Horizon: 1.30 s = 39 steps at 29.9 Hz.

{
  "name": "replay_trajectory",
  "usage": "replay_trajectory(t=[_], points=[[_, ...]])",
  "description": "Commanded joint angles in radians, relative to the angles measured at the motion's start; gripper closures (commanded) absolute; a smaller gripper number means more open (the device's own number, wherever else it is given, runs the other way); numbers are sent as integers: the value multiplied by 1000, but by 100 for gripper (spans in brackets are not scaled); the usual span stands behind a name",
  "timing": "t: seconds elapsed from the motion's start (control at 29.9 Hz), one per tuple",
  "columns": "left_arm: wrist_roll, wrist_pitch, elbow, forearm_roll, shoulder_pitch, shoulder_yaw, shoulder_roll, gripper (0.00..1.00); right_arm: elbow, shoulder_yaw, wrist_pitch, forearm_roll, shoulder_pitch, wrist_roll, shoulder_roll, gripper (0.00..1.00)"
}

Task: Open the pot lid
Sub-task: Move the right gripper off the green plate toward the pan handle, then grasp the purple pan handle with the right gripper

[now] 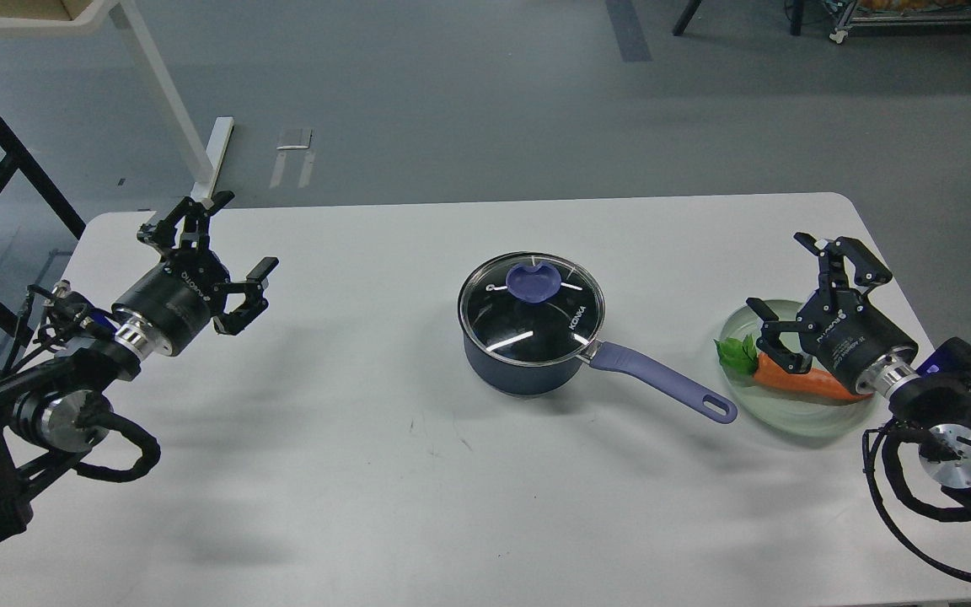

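Glass lid (531, 308) seated on round navy pot (519, 371), smooth white table (367, 472)

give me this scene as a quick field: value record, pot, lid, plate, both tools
pot: dark navy saucepan mid-table, long lavender-blue handle pointing toward the right tool
lid: round clear glass lid seated on the pot, lavender-blue knob untouched
plate: pale green round plate right of the pot, holding an orange carrot with green leaves
left tool: open, empty, above the white table, far from the pot
right tool: open, empty, over the plate
task state: lid not yet lifted
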Motion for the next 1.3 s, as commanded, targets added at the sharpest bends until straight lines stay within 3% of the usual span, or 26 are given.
replay_trajectory(t=[0.0,0.27,0.4,0.5,0.67,0.84,1.04,1.27], points=[[0,-5,-2,-1,6,-6,-1,1,0,1,1,0,0,0,-3,0],[0,1,-3,-10,6,-9,-1,1,9,2,-1,0,3,0,-9,0],[0,4,-6,-13,10,-11,4,1,75,1,-4,-41,24,0,-72,0],[0,4,-11,-14,9,-11,10,1,158,1,-28,-216,93,0,-161,0],[0,6,-12,-14,7,-23,11,1,330,-18,-165,-653,184,0,-308,0],[0,6,-15,-14,7,-24,11,1,417,-85,-197,-1101,268,0,-376,0],[0,6,-17,-14,7,-26,18,1,434,-289,-200,-1439,437,0,-363,0],[0,6,-18,-14,7,-35,18,1,431,-556,-237,-1594,676,0,-270,0]])
